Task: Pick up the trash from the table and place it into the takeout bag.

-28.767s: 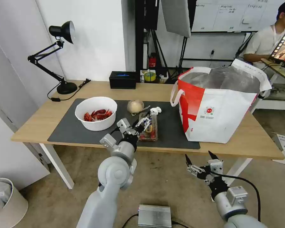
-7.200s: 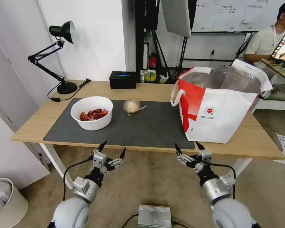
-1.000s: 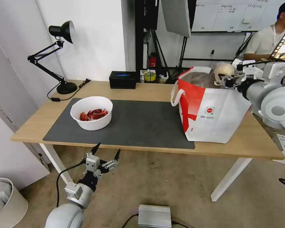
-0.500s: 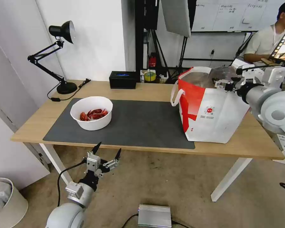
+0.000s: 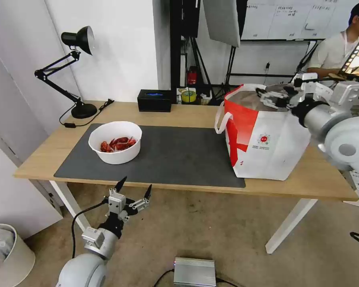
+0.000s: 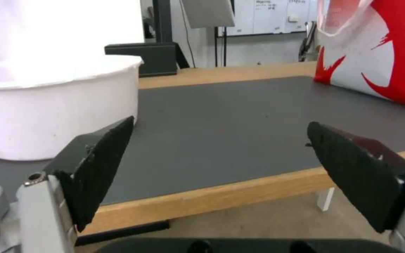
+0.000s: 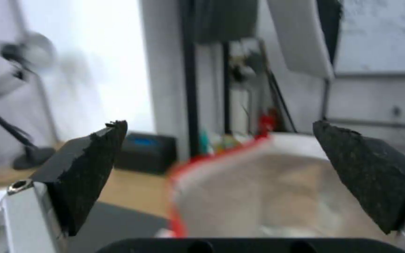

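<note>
Jaws of right gripper point(image 5: 272, 97): spread wide, nothing between them, raised over the open top of the takeout bag point(image 5: 267, 147) at about 2 o'clock from table centre. Jaws of left gripper point(image 5: 132, 190): spread wide, empty, parked just off the near table edge at about 7 o'clock, just in front of the bowl. Bowl point(image 5: 115, 142): white, round, upright on the dark mat point(image 5: 175, 159) at about 9 o'clock, red shells inside, well apart from the bag. Bag: upright on the right end of the table point(image 5: 179, 113), near left corner overlapping the mat, foil lining exposed, white strap handle hanging on its left side, round red logo facing forward. Seen from left wrist: black fingertips point(image 6: 104, 158) level with the table edge, bowl wall point(image 6: 47, 116) just beyond one finger, bag's red-and-white side point(image 6: 380, 52) beyond the other. Seen from right wrist: fingertips point(image 7: 90, 165) apart above the bag's red rim point(image 7: 221, 154) and foil lining. Lamp point(image 5: 73, 71) and black tissue box point(image 5: 154, 100) along the far edge, at 10 and 12 o'clock.
</note>
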{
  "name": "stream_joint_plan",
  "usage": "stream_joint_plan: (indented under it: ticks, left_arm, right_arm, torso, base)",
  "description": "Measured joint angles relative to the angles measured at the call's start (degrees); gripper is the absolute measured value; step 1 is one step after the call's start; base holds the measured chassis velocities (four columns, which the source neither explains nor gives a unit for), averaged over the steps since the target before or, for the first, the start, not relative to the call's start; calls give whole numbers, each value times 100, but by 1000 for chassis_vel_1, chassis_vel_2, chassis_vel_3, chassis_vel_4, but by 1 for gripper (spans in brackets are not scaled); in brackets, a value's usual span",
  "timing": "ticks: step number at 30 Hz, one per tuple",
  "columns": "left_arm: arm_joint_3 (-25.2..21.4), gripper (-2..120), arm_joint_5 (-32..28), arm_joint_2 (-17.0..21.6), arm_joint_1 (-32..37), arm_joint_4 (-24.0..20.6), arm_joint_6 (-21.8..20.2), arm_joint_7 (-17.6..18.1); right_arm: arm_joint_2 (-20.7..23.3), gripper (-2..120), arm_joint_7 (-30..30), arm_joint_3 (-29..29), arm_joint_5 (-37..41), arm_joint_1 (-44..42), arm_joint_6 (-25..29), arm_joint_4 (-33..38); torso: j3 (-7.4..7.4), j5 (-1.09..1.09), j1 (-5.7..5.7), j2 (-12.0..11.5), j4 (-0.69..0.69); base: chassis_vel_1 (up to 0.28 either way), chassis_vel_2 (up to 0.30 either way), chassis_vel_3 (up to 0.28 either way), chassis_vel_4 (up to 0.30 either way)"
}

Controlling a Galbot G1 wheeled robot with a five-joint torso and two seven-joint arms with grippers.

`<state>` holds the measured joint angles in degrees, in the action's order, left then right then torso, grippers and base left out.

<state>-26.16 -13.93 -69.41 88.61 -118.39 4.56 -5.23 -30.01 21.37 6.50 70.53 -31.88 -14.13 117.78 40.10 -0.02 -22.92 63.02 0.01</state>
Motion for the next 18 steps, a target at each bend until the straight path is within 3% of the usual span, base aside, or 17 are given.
stream_joint_plan:
  ticks: [4,8,18]
  left_arm:
    - [-45,100,-10,1,31,-13,0,3]
    - [-161,100,-27,-4,93,-23,19,5]
    - [-159,100,-40,-8,106,-42,25,5]
  right_arm:
    - [-166,100,-12,-53,-614,-478,635,288]
    - [-385,100,114,107,-1498,-1686,1263,811]
    - [-527,100,273,818,-2882,-3858,1675,1243]
  torso:
    - [0,0,0,0,1]
    - [0,2,0,0,-1]
    - [-1,1,0,1,-2]
  base:
    - [0,0,0,0]
    - [0,0,0,0]
    - [0,0,0,0]
